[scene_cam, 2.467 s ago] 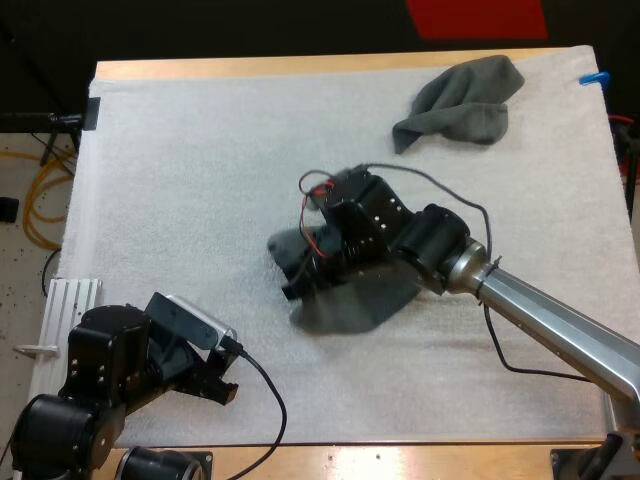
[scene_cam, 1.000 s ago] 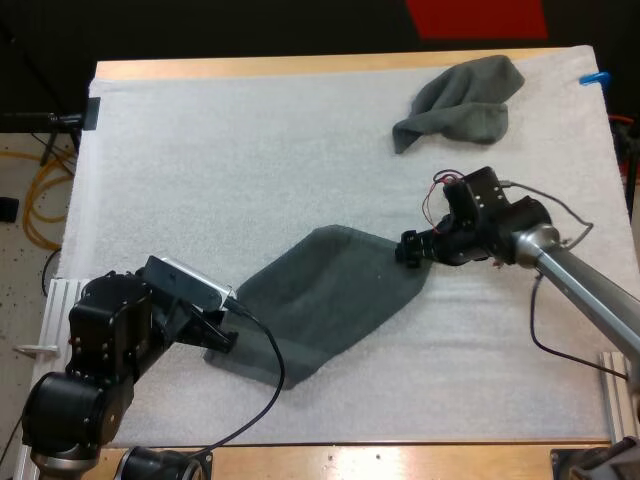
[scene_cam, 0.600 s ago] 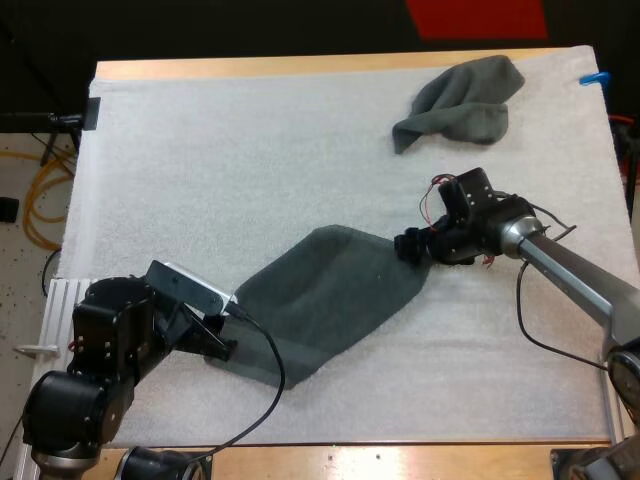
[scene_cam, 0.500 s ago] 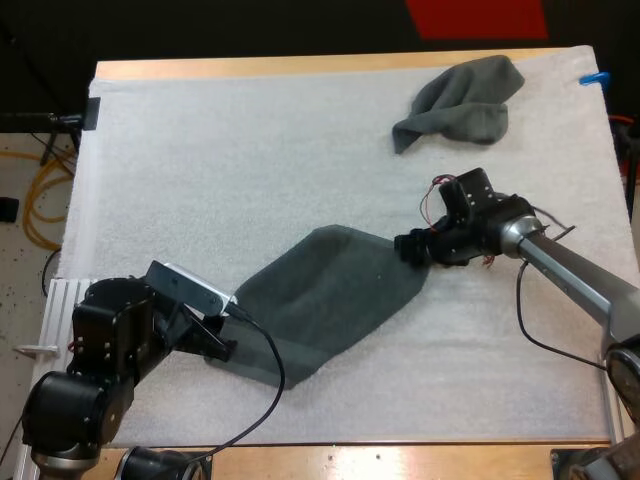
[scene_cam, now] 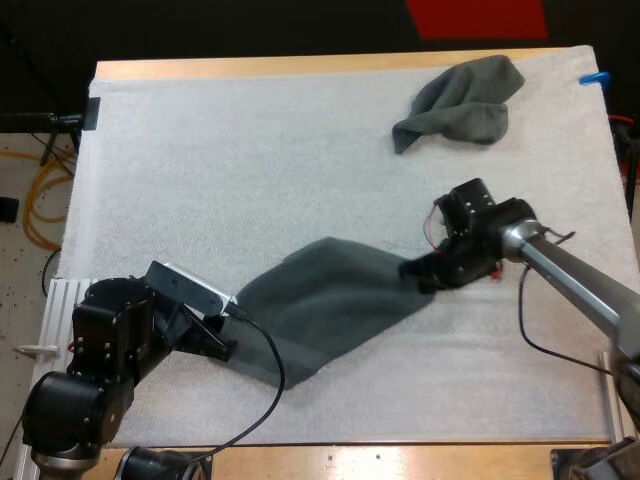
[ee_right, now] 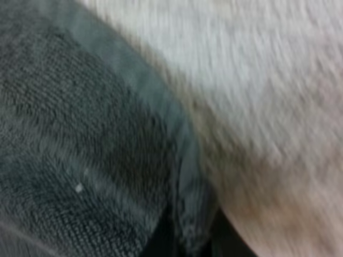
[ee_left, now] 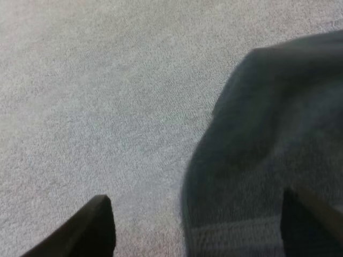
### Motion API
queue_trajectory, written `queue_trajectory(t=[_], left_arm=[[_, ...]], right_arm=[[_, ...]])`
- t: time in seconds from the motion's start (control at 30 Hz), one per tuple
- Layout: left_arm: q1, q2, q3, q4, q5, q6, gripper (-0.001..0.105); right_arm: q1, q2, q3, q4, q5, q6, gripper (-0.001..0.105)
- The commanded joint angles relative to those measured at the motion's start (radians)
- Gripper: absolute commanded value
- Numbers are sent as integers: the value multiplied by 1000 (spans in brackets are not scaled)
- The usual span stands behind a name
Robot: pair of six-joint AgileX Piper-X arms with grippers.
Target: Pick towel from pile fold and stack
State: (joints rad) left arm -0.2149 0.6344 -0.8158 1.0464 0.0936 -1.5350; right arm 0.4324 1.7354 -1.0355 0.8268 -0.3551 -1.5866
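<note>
A dark grey-green towel lies stretched across the white mat between my two grippers. My right gripper is shut on the towel's right corner; the right wrist view has the towel's hem pinched at that gripper. My left gripper hovers well above the towel's near left corner. Its fingers stand wide apart in the left wrist view, with the towel's edge lying between them and reaching the other finger. A second, crumpled towel rests at the mat's far right.
The mat's left and far middle are bare. A metal rail runs along the table's left near edge beside my left arm. My right arm reaches in over the mat's right side.
My right gripper has shifted toward the near edge with the towel's corner, and the towel has bunched slightly along its far edge. The left gripper has stayed put.
</note>
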Motion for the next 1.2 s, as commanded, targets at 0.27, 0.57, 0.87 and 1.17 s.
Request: queue_trajectory(t=[0.27, 0.57, 0.87, 1.17], left_arm=[[-3, 166, -1, -13, 121, -1, 62], [-31, 466, -30, -169, 265, 0, 62], [-193, 770, -227, -275, 116, 14, 62], [-255, 1013, -392, -273, 75, 14, 62]], right_arm=[[0, -173, 39, 447, 172, -242, 0], [0, -187, 131, 378, 172, -220, 0], [0, -187, 131, 364, 172, -211, 0], [0, -187, 131, 364, 172, -211, 0]])
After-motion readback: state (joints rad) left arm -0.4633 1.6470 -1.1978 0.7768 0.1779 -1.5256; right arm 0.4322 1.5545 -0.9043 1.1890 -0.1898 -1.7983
